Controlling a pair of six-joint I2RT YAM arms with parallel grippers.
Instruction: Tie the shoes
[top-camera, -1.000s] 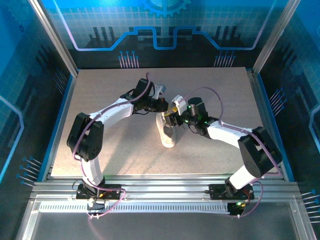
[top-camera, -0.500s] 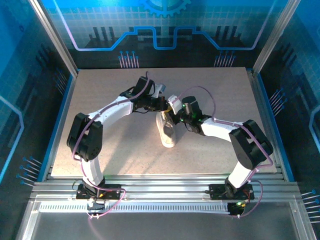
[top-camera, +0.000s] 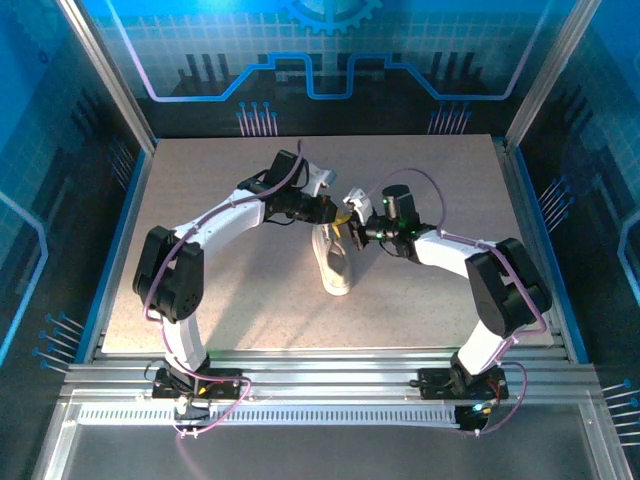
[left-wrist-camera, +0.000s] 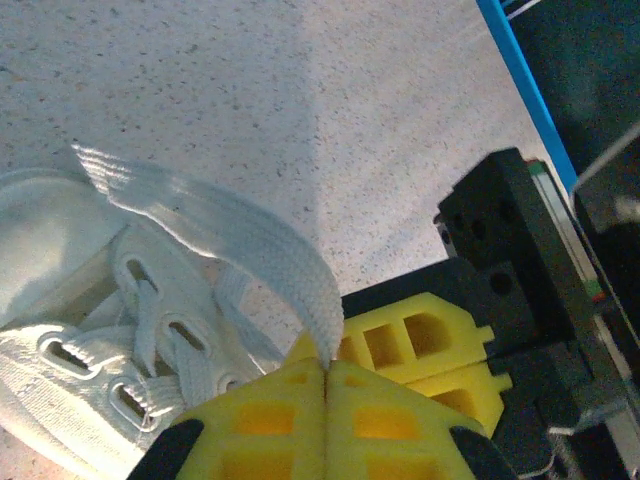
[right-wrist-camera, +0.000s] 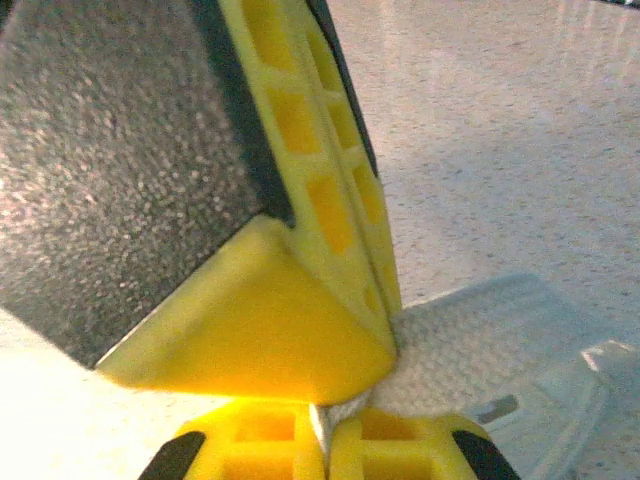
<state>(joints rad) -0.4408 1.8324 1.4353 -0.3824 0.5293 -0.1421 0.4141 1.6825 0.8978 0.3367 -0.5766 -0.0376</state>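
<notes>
The left gripper (left-wrist-camera: 326, 372) has its yellow plastic fingers pressed together on a flat white woven lace (left-wrist-camera: 230, 240). The lace rises out of the seam between the tips and arcs away over the small white low-top fabric sneaker (left-wrist-camera: 70, 350), which lies just beside those fingers with its eyelets up. The right gripper (right-wrist-camera: 325, 432) sits tip to tip with the left one. Its own yellow fingers are closed, with a strip of white lace nipped between them; whether it is the same lace I cannot tell. A second ago the right fingers stood spread, slightly off to the side of the left pair. They have since moved in against them and clamped. The left fingers have kept their pinch and hardly shifted. The sneaker rests on the speckled beige tabletop (top-camera: 220, 290) where it was, its toe end under both sets of fingertips and its collar end pointing away from them toward the arm bases.
</notes>
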